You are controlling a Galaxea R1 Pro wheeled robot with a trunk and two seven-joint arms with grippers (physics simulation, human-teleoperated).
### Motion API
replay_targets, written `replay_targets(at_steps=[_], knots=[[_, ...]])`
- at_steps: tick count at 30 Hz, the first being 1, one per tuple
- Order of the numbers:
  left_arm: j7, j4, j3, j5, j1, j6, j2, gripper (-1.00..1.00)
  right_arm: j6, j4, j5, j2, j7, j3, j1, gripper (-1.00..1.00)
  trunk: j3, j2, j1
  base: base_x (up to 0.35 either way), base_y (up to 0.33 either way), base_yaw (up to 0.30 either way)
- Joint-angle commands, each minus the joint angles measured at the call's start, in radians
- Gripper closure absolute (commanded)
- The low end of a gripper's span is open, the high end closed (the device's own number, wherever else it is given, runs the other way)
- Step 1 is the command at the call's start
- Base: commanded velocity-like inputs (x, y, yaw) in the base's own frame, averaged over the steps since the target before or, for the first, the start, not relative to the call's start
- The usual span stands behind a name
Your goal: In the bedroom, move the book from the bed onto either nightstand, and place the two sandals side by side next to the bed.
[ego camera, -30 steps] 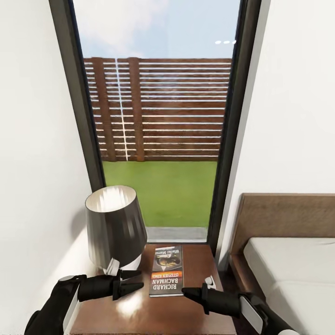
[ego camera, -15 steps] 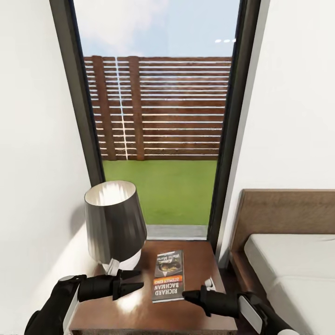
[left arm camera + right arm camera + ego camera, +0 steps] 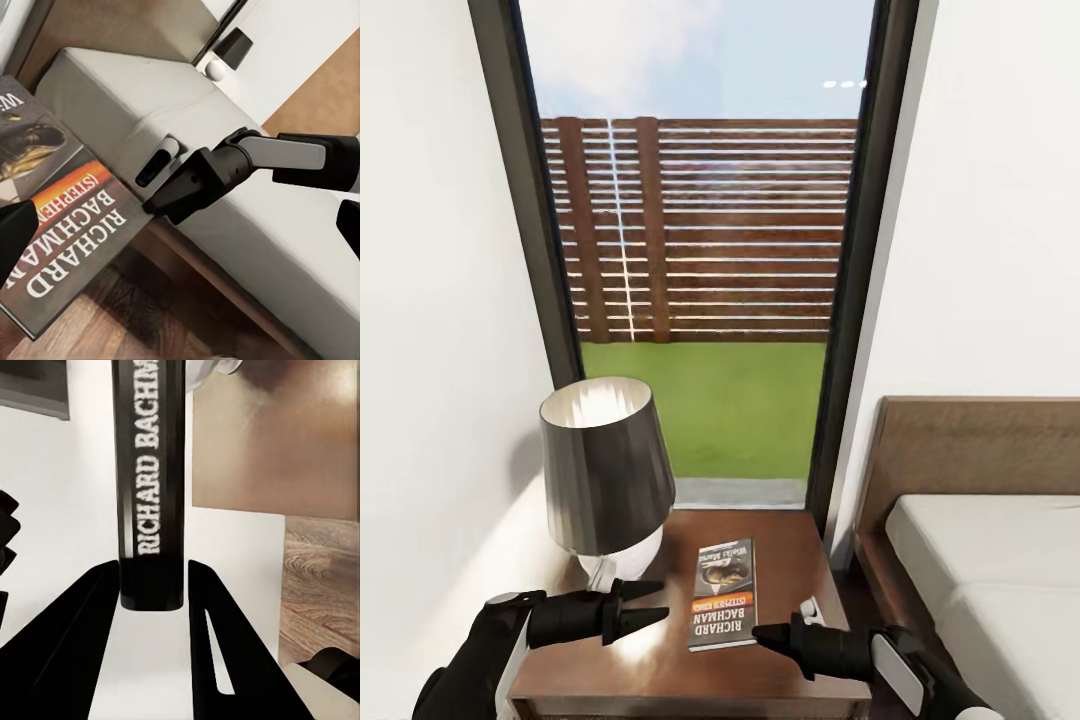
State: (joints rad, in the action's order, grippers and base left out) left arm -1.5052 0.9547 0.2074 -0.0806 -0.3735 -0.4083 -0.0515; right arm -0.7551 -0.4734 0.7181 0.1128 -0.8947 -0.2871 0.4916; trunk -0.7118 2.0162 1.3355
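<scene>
Head view: book [image 3: 723, 594] is held by the right gripper above the nightstand [image 3: 780, 560], cover up, author-name end toward the robot. Lamp [image 3: 603, 470] stands on the nightstand, to the book's left. Window [image 3: 700, 250] behind, fence and grass outside. Bed [image 3: 980, 560] to the right, headboard against the wall.

Left gripper [image 3: 650, 603]: held level above the nightstand, left of the book, tips pointing toward it. Jaws stand apart with nothing between them.

Right gripper [image 3: 760, 632]: gripping the book's near right corner, low over the nightstand edge. From the head view the jaw gap cannot be judged.

Right wrist view supplies it: the two dark fingers [image 3: 79, 630] are spread, and the book's spine [image 3: 152, 480] with "RICHARD BACHM" lettering lies in the gap between them, its end inside the tips. The fingers hold the book. Wood floor [image 3: 319, 585] shows to one side.

Left wrist view: book cover [image 3: 67, 225] close up, orange band and white lettering legible; the right gripper [image 3: 161, 196] reaches in from the bed side, its tips gripping the book's edge. The mattress [image 3: 247, 165] lies behind it, and a second lamp [image 3: 229, 51] beyond the bed.
</scene>
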Motion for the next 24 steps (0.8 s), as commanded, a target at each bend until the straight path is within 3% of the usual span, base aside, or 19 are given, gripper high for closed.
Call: replay_targets(at_steps=[1, 15, 24], knots=[[-0.007, 0.001, 0.003, -0.008, -0.001, -0.010, 0.001, -1.00, -0.006, -0.001, 0.009, 0.001, 0.000, -0.004, 0.001, 1.00, -0.004, 0.008, 0.004, 0.000, 0.000, 0.000], [-0.007, 0.001, 0.003, -0.008, -0.001, -0.010, 0.001, -1.00, -0.007, -0.001, 0.009, -0.002, 0.002, -0.004, 0.001, 1.00, -0.048, 0.106, 0.057, 0.000, 0.000, 0.000], [-0.006, 0.000, 0.004, -0.008, -0.001, -0.010, 0.000, -1.00, -0.006, -0.001, 0.009, -0.003, 0.002, -0.004, 0.001, 1.00, -0.048, 0.106, 0.057, 0.024, 0.000, 0.000]])
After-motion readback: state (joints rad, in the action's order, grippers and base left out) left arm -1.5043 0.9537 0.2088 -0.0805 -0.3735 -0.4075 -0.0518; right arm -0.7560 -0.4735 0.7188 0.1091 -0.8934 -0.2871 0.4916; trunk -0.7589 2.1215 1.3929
